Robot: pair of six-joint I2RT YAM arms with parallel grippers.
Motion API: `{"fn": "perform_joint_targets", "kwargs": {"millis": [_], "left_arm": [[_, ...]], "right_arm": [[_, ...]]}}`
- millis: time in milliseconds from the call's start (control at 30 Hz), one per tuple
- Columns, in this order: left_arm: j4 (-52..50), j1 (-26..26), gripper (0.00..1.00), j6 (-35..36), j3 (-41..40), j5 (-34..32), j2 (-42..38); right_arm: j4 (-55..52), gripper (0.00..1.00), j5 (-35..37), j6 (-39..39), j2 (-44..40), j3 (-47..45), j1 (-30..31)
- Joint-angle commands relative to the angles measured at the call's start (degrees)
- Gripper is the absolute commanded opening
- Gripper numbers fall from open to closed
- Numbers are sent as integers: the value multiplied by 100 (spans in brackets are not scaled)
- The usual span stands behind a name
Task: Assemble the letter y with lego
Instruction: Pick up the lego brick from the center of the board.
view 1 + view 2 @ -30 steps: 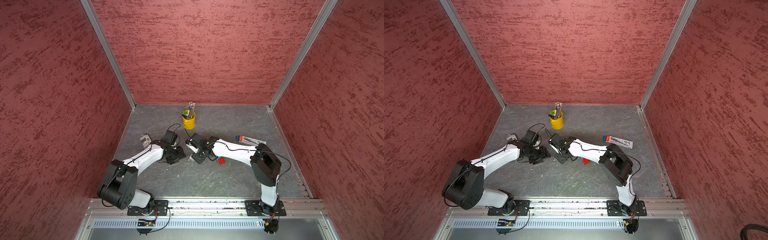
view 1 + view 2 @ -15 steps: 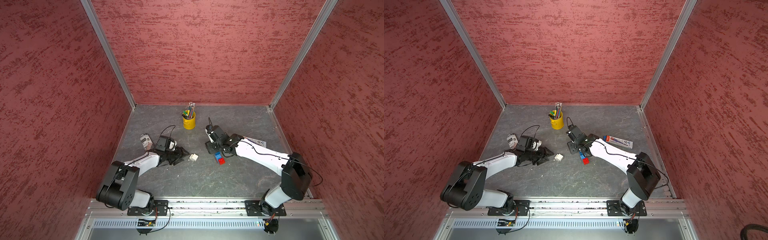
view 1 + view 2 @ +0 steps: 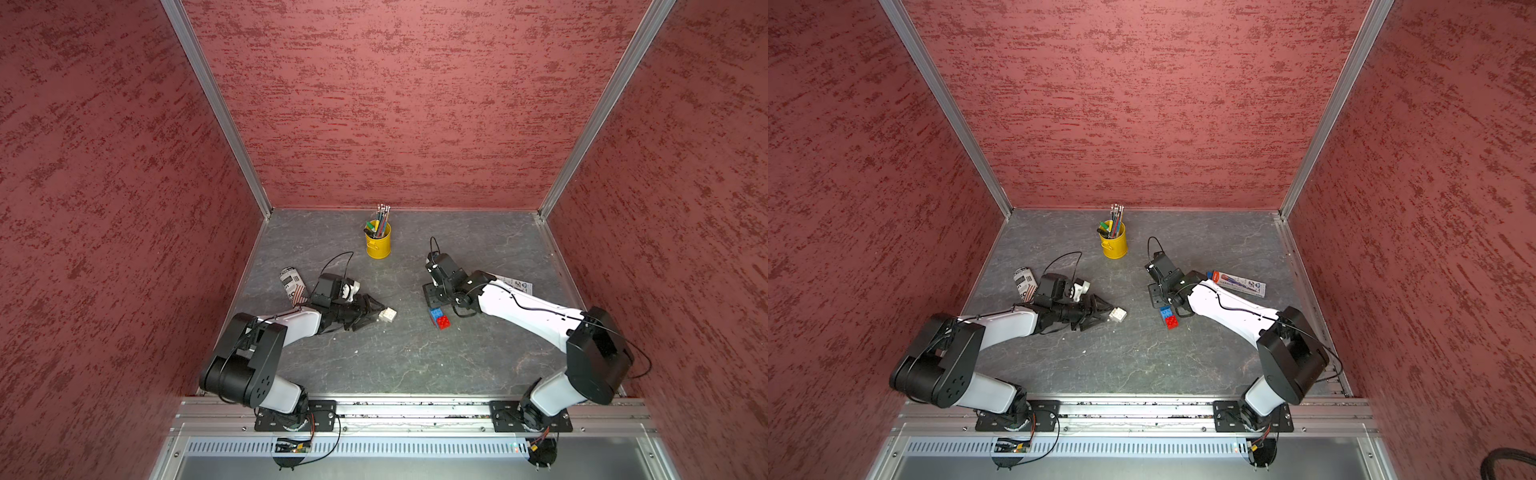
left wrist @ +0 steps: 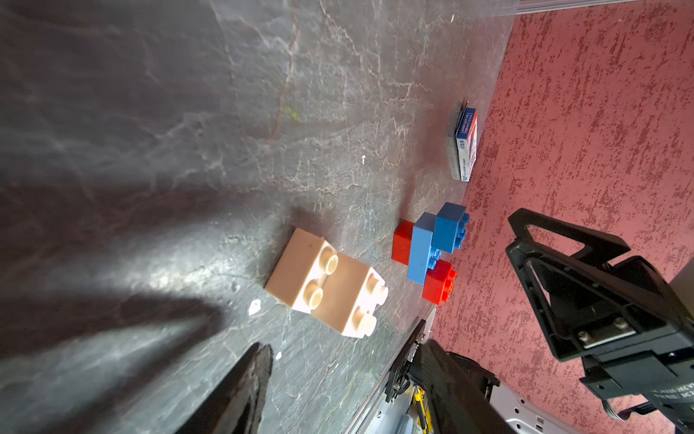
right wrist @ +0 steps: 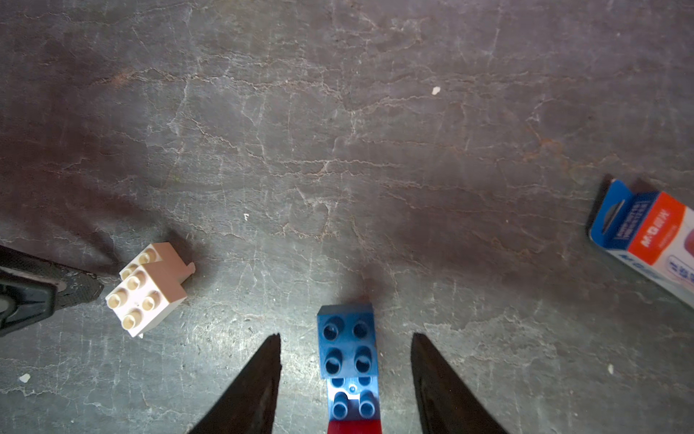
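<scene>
The lego lay on the grey table [image 3: 395,365] in two groups, well apart, so the letter y was not yet complete. We counted six bricks: two white, two blue and two red.

The blue and red group [image 3: 439,318] had its long axis running from the back wall toward the front rail, a little slanted. The square blue brick [image 5: 346,344] was at the far end and a red brick [image 3: 444,322] at the near end, both joined to the longer blue brick [image 4: 420,255].

The right gripper [image 5: 346,336] had its jaws spread, one finger on each side of the blue bricks with a gap on both sides, so it gripped nothing.

The white pair [image 3: 387,315] was joined with a step, studs up. The left gripper [image 3: 375,312] lay low beside it, jaws apart and empty. One fingertip [image 5: 80,291] was just beside the pair, and we could not tell if it touched.
</scene>
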Motion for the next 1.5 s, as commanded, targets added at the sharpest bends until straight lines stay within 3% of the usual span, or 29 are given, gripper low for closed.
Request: {"fn": "perform_joint_targets", "kwargs": {"millis": [0, 1033, 1467], "left_arm": [[-187, -47, 65, 264, 41, -26, 75], [-323, -276, 63, 517, 170, -492, 635], [-482, -276, 54, 535, 174, -679, 664]], "right_arm": [[158, 58, 152, 116, -192, -44, -37], [227, 55, 131, 245, -276, -361, -44], [210, 55, 130, 243, -310, -397, -41]]}}
